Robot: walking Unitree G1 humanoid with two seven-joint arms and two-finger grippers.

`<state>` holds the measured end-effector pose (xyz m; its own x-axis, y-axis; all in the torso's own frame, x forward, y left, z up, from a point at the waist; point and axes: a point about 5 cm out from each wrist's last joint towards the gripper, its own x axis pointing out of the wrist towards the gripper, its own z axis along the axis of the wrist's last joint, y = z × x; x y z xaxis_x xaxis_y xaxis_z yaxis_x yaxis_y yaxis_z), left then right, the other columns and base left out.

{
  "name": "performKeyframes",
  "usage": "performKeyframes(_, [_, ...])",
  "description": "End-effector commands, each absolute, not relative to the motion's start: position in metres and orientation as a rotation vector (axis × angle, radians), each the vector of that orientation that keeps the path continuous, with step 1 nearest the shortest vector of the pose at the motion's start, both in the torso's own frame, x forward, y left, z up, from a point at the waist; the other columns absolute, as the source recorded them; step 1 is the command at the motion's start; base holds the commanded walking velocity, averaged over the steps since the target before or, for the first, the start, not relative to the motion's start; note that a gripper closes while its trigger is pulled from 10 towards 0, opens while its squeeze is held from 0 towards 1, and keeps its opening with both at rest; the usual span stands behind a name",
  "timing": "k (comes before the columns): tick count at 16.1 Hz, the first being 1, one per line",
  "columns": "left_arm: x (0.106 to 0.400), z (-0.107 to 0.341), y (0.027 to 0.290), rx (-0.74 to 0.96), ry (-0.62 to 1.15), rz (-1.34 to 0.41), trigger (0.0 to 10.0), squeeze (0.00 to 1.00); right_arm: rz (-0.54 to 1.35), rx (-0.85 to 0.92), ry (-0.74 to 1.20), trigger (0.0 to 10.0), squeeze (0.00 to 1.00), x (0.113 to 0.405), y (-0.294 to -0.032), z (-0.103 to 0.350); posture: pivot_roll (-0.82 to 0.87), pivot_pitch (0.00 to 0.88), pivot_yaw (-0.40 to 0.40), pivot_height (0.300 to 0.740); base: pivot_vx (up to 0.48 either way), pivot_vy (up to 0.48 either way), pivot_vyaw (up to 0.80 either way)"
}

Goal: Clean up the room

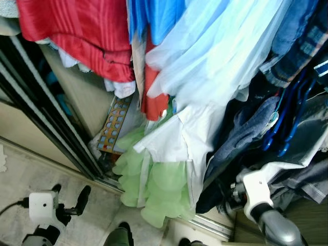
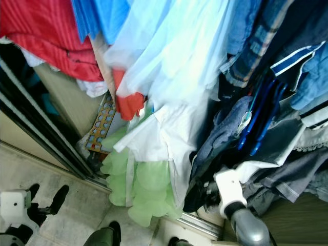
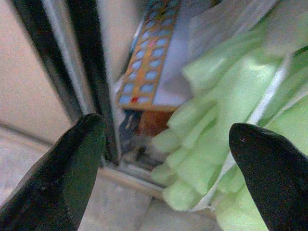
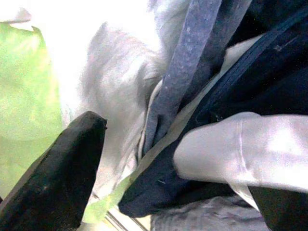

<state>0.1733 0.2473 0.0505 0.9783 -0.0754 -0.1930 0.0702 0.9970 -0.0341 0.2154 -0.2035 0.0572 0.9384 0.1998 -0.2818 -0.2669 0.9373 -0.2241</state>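
I face an open wardrobe full of hanging clothes: a red garment (image 1: pixel 77 31), a pale blue dress (image 1: pixel 215 56), a white garment (image 1: pixel 184 138) and a green ruffled one (image 1: pixel 154 184) whose hem reaches the floor. My left gripper (image 1: pixel 69 197) is open low over the floor, short of the wardrobe's edge; the left wrist view has its fingers (image 3: pixel 57 178) spread before the green ruffles (image 3: pixel 216 139). My right gripper (image 4: pixel 163 183) is open and pushed into dark navy clothes (image 4: pixel 250 82). A pale sleeve (image 4: pixel 240 149) covers one of its fingers.
A black sliding-door frame (image 1: pixel 46 113) runs down the left to a metal floor track (image 1: pixel 210 223). An orange board with blue dots (image 1: pixel 114 125) leans inside the wardrobe. Blue hangers (image 1: pixel 287 123) hang among denim and plaid clothes on the right. Pale floor (image 1: pixel 20 174) lies at the lower left.
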Motion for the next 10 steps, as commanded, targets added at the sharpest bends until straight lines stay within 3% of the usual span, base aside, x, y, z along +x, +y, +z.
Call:
performKeyframes(1, [0.173, 0.058, 0.241, -0.015, 0.188, -0.112, 10.0, 0.0, 0.221, -0.304, 0.245, 10.0, 0.0, 0.212, -0.209, 0.066, 0.11, 0.215, -0.053, 0.74, 0.0, 0.0, 0.0])
performKeyframes(3, [0.181, 0.083, 0.226, 0.011, 0.101, -0.157, 10.0, 0.0, 0.207, -0.38, 0.205, 10.0, 0.0, 0.213, -0.215, 0.066, 0.1, 0.212, -0.04, 0.74, 0.0, 0.0, 0.0])
performKeyframes(4, [0.186, 0.094, 0.216, 0.027, 0.045, -0.179, 10.0, 0.0, 0.191, -0.305, 0.217, 10.0, 0.0, 0.216, -0.218, 0.053, 0.09, 0.208, -0.038, 0.74, 0.0, 0.0, 0.0])
performKeyframes(10, [0.199, 0.091, 0.197, 0.017, 0.056, -0.202, 10.0, 0.0, 0.237, -0.285, 0.245, 10.0, 0.0, 0.23, -0.215, 0.031, 0.07, 0.132, -0.02, 0.74, 0.0, 0.0, 0.0])
